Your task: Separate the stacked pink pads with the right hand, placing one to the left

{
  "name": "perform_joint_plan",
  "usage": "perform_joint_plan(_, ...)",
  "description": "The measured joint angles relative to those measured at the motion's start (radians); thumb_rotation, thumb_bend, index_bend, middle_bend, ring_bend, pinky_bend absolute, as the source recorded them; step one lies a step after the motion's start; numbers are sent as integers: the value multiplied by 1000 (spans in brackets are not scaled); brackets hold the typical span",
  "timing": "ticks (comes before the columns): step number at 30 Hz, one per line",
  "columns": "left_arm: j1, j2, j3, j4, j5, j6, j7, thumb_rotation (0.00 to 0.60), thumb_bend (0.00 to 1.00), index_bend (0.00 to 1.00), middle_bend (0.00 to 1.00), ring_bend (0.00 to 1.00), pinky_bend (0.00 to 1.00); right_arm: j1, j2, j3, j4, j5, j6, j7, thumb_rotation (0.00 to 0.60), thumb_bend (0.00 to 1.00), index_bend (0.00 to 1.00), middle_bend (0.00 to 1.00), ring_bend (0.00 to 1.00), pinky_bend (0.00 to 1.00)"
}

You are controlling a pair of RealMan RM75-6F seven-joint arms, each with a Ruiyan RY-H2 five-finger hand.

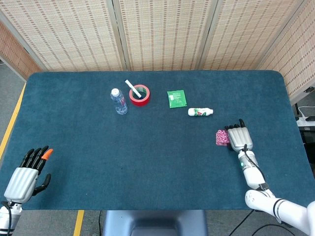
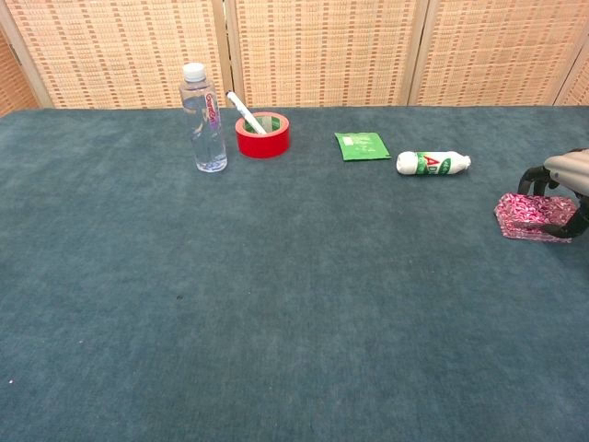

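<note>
The pink pads (image 1: 222, 138) sit in a stack on the blue counter (image 1: 147, 162), at the right side of the frame in both views. In the chest view the stack (image 2: 534, 217) lies flat at the far right edge.

The right hand (image 1: 239, 138) is right next to the stack and touches it. Its dark fingers (image 2: 532, 178) are starting to close on the pads, one on the far side and one on the near side. The pads sit on the counter.

The left hand (image 1: 27, 172) is in the lower left of the head view, well apart from everything. Its fingers are straight and a bit spread, and it holds nothing.

At the back of the counter stands a small water bottle (image 2: 203, 118). Just beside it is a red tape roll (image 2: 262, 135) with a white pen (image 2: 245, 112) leaning in it. Further right lie a green packet (image 2: 362, 145) and a small white bottle (image 2: 433, 163) on its side.
</note>
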Motion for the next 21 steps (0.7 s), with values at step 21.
perform_joint_plan(21, 3, 2, 2, 4, 10, 12, -9, 600, 486, 0, 0, 0, 15, -24, 94, 4, -258, -121, 114, 27, 600, 295, 666, 487, 242, 0)
